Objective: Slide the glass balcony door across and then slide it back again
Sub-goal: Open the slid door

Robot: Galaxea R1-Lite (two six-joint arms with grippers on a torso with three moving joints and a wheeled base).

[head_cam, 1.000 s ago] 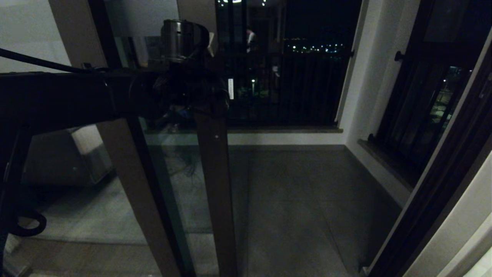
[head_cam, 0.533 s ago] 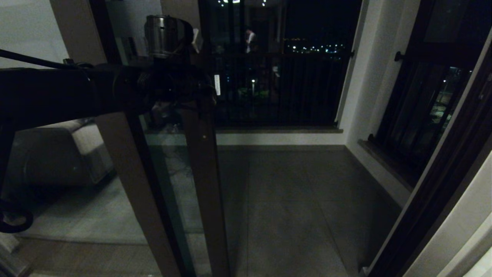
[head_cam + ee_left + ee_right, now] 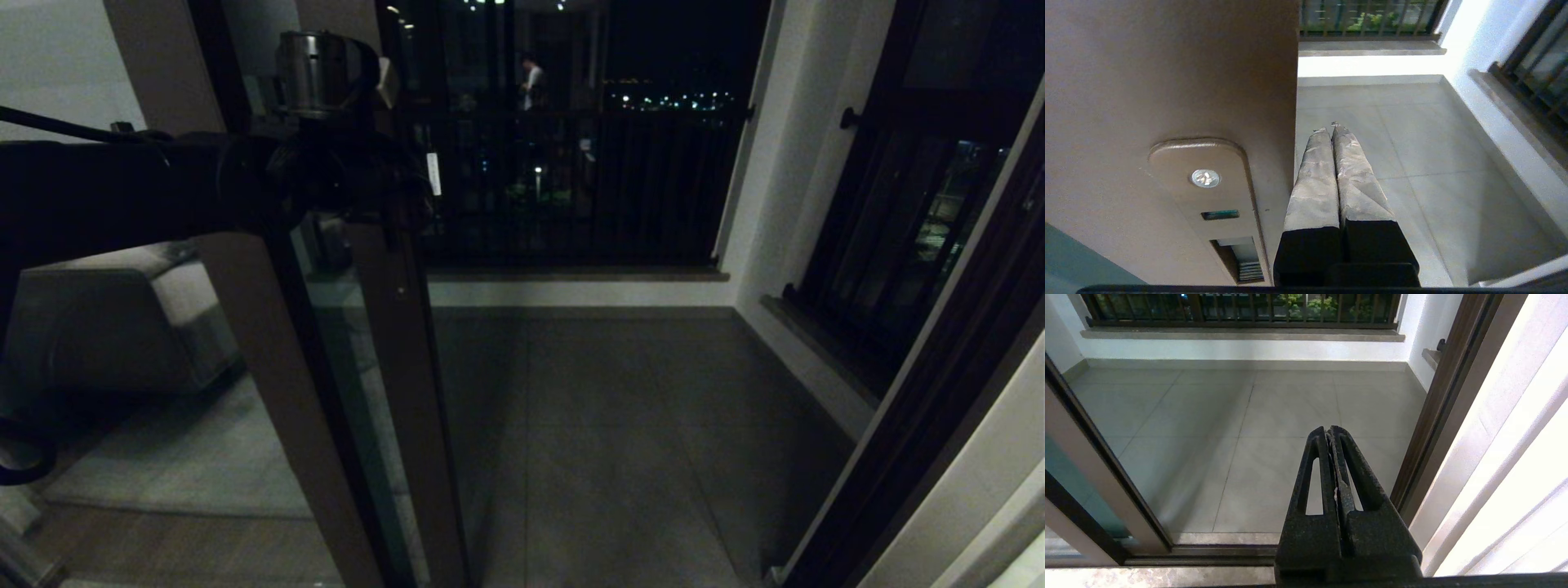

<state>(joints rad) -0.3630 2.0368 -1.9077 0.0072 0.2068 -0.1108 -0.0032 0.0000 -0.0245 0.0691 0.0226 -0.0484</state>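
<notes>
Black left arm [image 3: 122,192] with silver wrist cylinder [image 3: 314,73], thin black cable; left gripper [image 3: 1333,130] fingers grey-wrapped; right gripper [image 3: 1329,433] black, slotted.

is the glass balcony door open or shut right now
Open. The door's brown edge stands far left, with bare balcony floor between it and the right-hand frame. The shut left gripper sits beside that edge.
</notes>
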